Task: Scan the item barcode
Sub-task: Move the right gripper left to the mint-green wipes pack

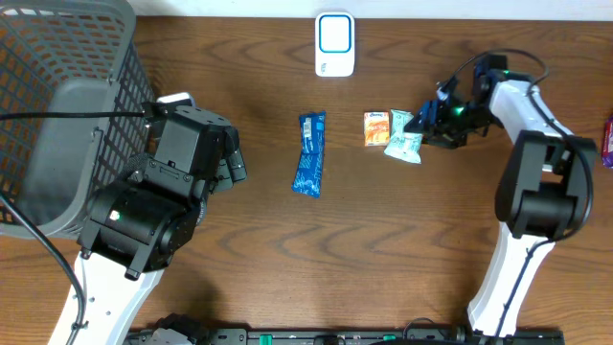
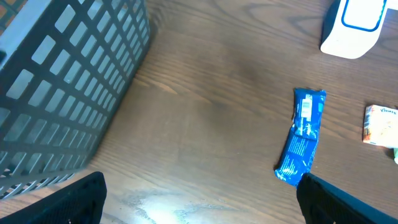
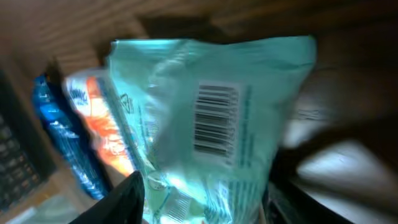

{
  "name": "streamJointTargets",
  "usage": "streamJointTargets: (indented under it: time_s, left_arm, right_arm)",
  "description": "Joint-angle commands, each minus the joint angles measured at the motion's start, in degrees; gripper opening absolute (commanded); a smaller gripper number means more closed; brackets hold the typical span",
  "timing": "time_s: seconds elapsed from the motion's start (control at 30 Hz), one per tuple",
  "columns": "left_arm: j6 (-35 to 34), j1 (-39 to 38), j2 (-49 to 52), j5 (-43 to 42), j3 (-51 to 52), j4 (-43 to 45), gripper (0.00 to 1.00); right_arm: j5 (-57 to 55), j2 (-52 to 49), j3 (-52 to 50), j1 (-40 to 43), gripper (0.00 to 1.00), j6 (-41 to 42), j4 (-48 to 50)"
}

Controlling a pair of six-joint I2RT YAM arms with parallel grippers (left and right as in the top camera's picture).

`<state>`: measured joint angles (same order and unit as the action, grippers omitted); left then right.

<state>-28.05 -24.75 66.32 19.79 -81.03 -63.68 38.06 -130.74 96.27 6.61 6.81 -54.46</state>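
Now, the right gripper (image 1: 430, 119) sits at the mint-green snack packet (image 1: 405, 139), which lies right of the white scanner (image 1: 334, 43) and nearer the robot. Its fingers flank the packet, but I cannot tell whether they pinch it. The barcode (image 3: 216, 118) faces the wrist camera, good. I'd grip one edge, leave the bars uncovered and present them flat to the scanner. Watch the orange packet (image 1: 375, 128) just beside it, on the scanner's side. A blue wrapper (image 1: 309, 153) lies nearer the robot than the scanner. Far left of it, by the grey basket (image 1: 57, 57), the left gripper (image 1: 233, 161) is spread wide and empty.
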Motion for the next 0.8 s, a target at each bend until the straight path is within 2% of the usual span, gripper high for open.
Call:
streamJointTargets:
  time_s: [0.0,0.07,0.13,0.17,0.4,0.5,0.63,0.77]
  left_arm:
    - [0.6,0.3,0.0,0.6,-0.3,-0.2,0.98]
    - [0.6,0.3,0.0,0.6,-0.3,-0.2,0.98]
    - [0.6,0.3,0.0,0.6,-0.3,-0.2,0.98]
    - [0.6,0.3,0.0,0.6,-0.3,-0.2,0.98]
    - [0.6,0.3,0.0,0.6,-0.3,-0.2,0.98]
    - [0.6,0.3,0.0,0.6,-0.3,-0.2,0.98]
    - [0.6,0.3,0.0,0.6,-0.3,-0.2,0.98]
    - [0.6,0.3,0.0,0.6,-0.3,-0.2,0.98]
  right_arm:
    - [1.4,-2.6,-0.1,-0.5,0.49,-1.3,-0.1]
    - [0.9,-3.5,-0.1,-0.5,0.38,-1.4,-0.2]
    - [0.2,-4.0,-0.1,-0.5,0.11,-2.2,-0.4]
    - [-0.4,-4.0,-0.1,-0.5,0.01,-2.2,-0.7]
    - [-0.9,-0.2,0.0,0.0,0.01,-3.1,-1.6]
    - [-4.6,3.7,0.0,0.0,0.01,-3.3,-1.0]
    - [-15.1,11.2,0.0,-1.4,0.01,-5.0,-0.6]
    - [-32.3,18.3,0.0,-5.2,0.01,-4.9,-0.5]
